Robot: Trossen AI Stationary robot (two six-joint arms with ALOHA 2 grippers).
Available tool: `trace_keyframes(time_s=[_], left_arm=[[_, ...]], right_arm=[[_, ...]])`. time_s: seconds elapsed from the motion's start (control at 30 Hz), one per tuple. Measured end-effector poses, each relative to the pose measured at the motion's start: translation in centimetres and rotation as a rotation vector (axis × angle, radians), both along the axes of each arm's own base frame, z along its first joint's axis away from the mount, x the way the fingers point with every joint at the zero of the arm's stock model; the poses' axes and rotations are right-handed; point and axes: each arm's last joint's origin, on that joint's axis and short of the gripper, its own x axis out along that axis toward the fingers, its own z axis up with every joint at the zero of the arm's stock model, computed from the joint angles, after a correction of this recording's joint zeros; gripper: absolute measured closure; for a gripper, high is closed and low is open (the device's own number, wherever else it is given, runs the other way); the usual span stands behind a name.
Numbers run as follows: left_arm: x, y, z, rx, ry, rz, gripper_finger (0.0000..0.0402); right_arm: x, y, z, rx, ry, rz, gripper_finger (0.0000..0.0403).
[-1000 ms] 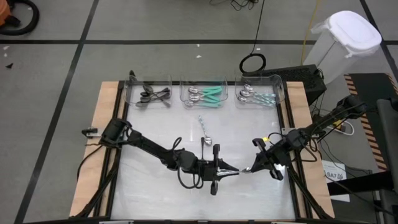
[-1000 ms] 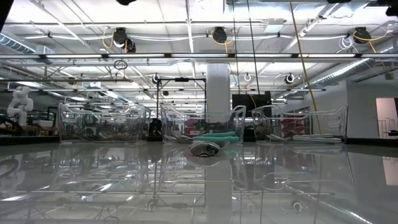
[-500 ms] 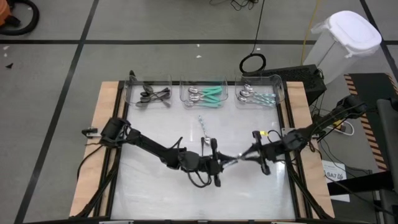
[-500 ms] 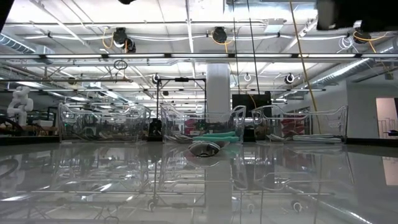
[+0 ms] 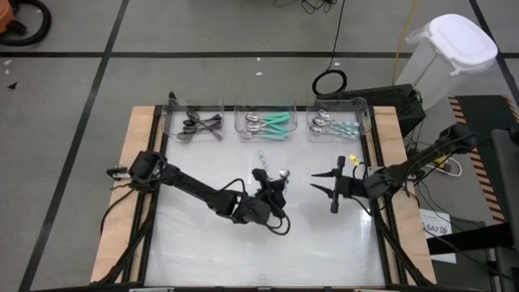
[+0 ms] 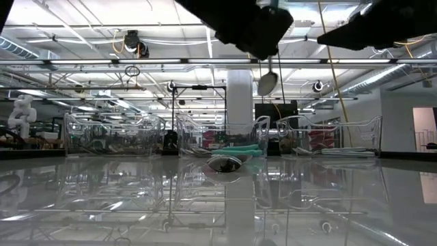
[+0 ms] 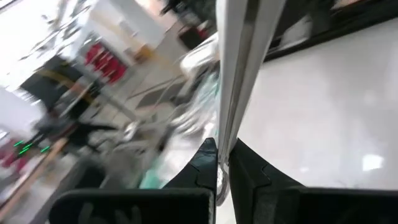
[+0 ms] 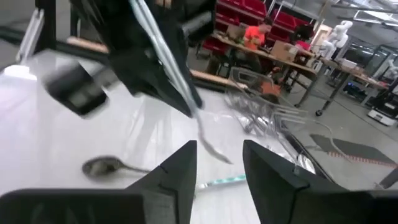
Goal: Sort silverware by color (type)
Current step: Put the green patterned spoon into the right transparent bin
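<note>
The left gripper [image 5: 274,182] is hanging over the middle of the table [image 5: 243,255], and its fingers are squeezing tight on a silver spoon [image 5: 281,174]. In the low view the spoon's round bowl [image 6: 267,83] is dangling below the gripper, high above the table top. In the left wrist view the long shiny handle [image 7: 239,68] is sticking out from between the two dark fingers [image 7: 205,163]. The handle looks silver there, but the picture is blurry, so its color is hard to tell.

The right gripper [image 5: 318,182] is floating just to the right of the spoon, a little apart from it. Its fingers are spread open and holding nothing.

Another spoon with a pale handle [image 5: 265,161] is lying flat on the table, behind the left gripper. Its handle is showing in the right wrist view.

At the back of the table three clear bins are standing in a row. The left bin [image 5: 172,122] is holding dark pieces [image 5: 199,124]. The middle bin [image 5: 240,120] is holding teal-handled pieces [image 5: 272,123]. The right bin [image 5: 364,118] is holding pale-blue-handled pieces [image 5: 332,125].
</note>
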Motion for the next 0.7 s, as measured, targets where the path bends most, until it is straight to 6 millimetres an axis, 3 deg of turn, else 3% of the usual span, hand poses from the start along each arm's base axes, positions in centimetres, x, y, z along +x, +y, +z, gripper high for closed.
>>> trace_keyframes(time_s=[0.27, 0.7], left_arm=[[-0.1, 1.3, -0.6, 0.002, 0.030, 0.103, 0.0387], [0.4, 1.5, -0.7, -0.082, 0.058, -0.065, 0.0387]], right_arm=[[0.3, 0.2, 0.9, 0.075, -0.094, 0.005, 0.0275], [2.9, 1.8, -0.5, -0.035, -0.130, 0.120, 0.0275]])
